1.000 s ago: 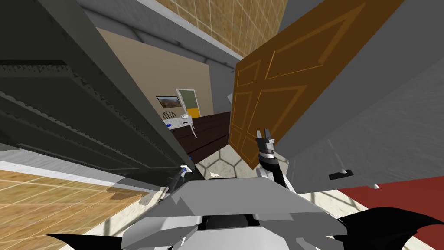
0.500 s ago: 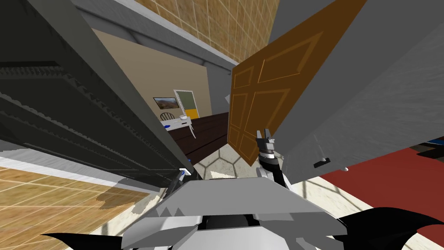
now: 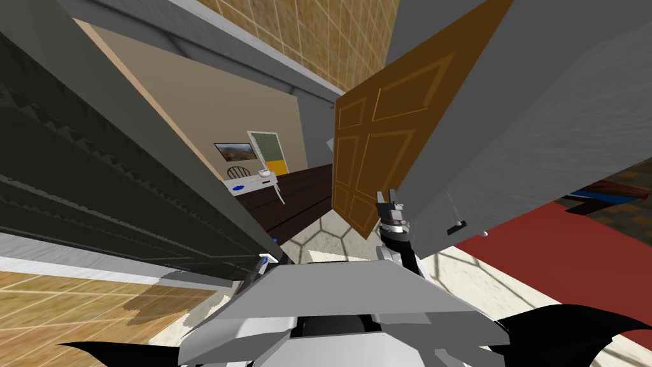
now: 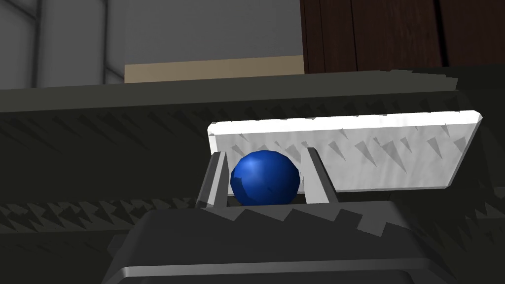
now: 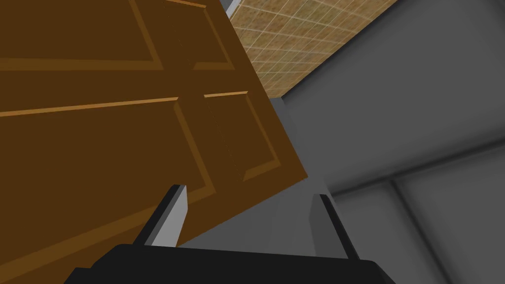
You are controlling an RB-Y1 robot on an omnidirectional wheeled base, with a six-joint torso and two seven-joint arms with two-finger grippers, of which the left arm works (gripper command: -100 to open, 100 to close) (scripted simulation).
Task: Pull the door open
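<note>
Clamped with the left gripper [image 4: 265, 160] on the blue knob [image 4: 265, 178], against the white plate [image 4: 384, 153] of the dark door [image 3: 127, 191], ajar at left. Pull along the hinge arc, letting the wrist turn. Leave the right gripper [image 5: 250, 193] spread, empty, near the brown door [image 5: 123, 123].

Pale tiled floor [image 3: 328, 232], red area [image 3: 547, 255] beside

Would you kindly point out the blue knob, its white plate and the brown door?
blue knob [image 4: 265, 177]: left wrist view, front.
white plate [image 4: 394, 153]: left wrist view, face.
brown door [image 3: 382, 165]: head view, panel.
</note>
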